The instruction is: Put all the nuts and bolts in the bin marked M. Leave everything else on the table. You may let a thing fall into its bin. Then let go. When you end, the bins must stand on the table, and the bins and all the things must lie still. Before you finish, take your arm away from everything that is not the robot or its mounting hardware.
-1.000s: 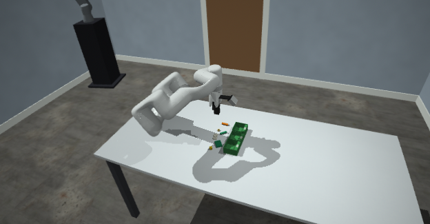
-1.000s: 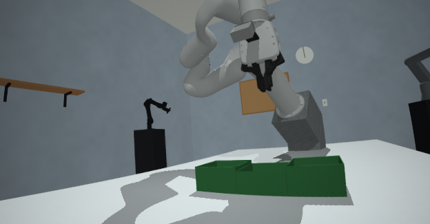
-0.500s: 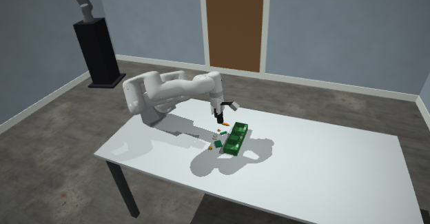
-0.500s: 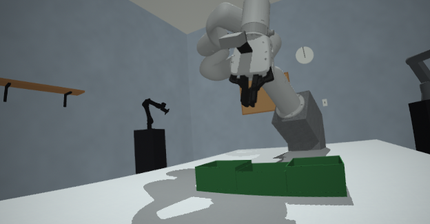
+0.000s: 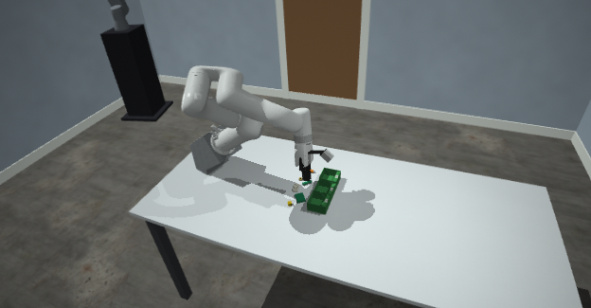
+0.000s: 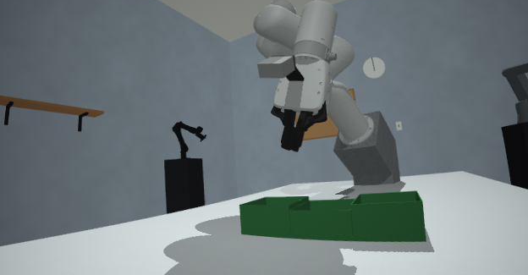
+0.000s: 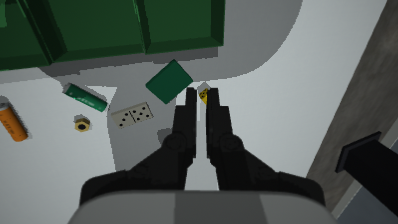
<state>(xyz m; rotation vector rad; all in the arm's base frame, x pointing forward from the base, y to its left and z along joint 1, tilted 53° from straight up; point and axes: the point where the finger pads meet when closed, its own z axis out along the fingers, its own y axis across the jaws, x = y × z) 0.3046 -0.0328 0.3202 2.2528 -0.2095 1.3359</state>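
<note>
A row of three joined green bins [image 5: 324, 190] stands on the white table; it also shows in the exterior view [image 6: 334, 218] and at the top of the wrist view [image 7: 110, 25]. I cannot read the bin marks. A small brass nut [image 7: 82, 123] lies on the table left of a white domino [image 7: 132, 115]. My gripper [image 7: 201, 102] [image 5: 305, 177] is shut with nothing between the fingers. It hangs above the table beside the bins, well above them in the exterior view [image 6: 291, 146]. A yellow die [image 7: 203, 95] lies on the table below the fingertips.
A flat green block [image 7: 169, 81] lies just in front of the bins. A green cylinder [image 7: 85, 96] and an orange cylinder [image 7: 12, 122] lie further left. The table edge and floor show at the right of the wrist view.
</note>
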